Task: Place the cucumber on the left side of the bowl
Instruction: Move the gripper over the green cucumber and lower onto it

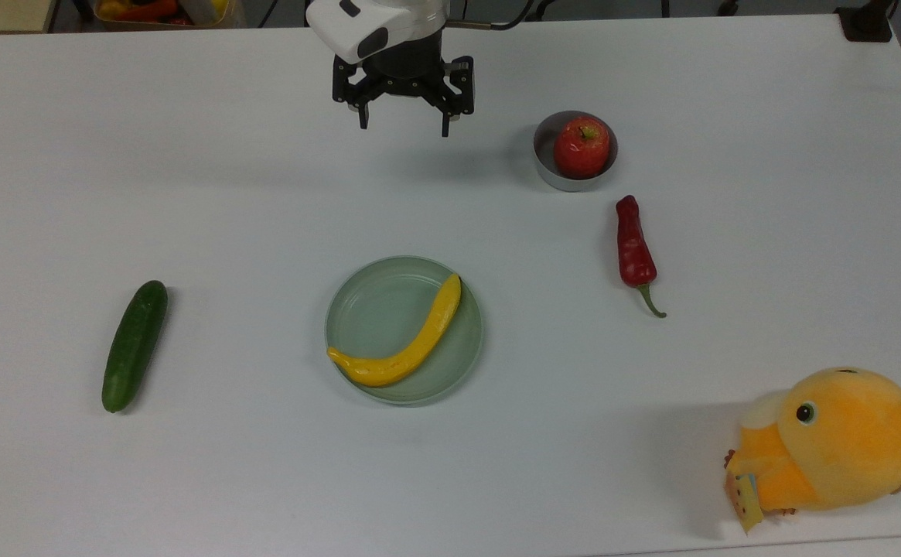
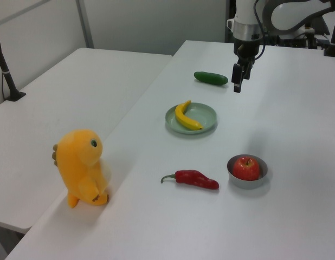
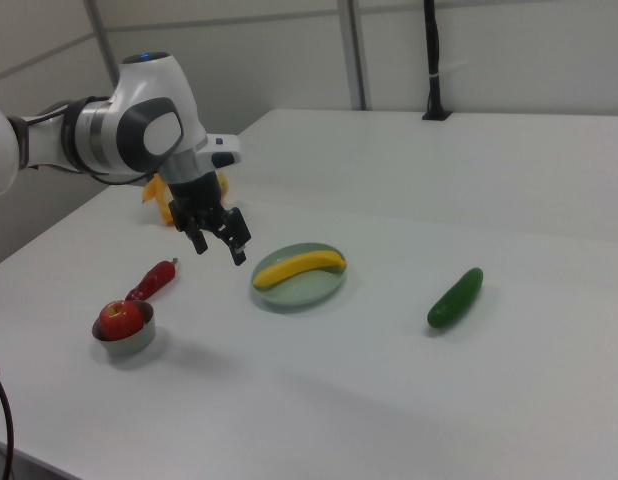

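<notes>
Plush toy (image 1: 833, 442) nearest, plate (image 1: 373, 309) between cucumber (image 1: 134, 345) and bowl (image 1: 547, 166), jaws open, empty.

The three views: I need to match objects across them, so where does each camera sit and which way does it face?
Top view: high above the table, opposite the arm; gripper at top edge.
Left view: beside the toy end, looking along the table to the cucumber; the arm hangs at top.
Right view: from the cucumber end toward the bowl; arm enters from the right view's left.
All share the plate, cucumber, bowl.
</notes>
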Motion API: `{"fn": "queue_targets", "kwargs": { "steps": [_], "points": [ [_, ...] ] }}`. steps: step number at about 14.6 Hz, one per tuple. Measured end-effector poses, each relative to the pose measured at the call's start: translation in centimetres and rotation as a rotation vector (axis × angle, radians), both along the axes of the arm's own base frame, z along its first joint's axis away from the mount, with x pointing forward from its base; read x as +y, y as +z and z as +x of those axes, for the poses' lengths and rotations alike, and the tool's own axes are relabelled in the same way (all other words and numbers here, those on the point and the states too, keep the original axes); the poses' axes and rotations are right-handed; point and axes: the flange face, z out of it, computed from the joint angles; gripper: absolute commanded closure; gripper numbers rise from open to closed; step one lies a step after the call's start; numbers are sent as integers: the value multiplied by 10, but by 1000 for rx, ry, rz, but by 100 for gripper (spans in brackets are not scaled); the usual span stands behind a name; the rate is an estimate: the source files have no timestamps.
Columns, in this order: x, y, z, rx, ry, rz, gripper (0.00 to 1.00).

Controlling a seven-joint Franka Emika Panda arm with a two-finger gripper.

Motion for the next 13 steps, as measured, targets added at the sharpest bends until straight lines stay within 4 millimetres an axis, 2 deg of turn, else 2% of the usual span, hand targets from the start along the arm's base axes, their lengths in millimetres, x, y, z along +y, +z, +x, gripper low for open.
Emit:
{"fn": "queue_targets", "kwargs": {
  "steps": [9,13],
  "points": [
    [0,3,3,-28,0,5,0],
    [-16,5,17,-78,-29,14,0]
  ]
}}
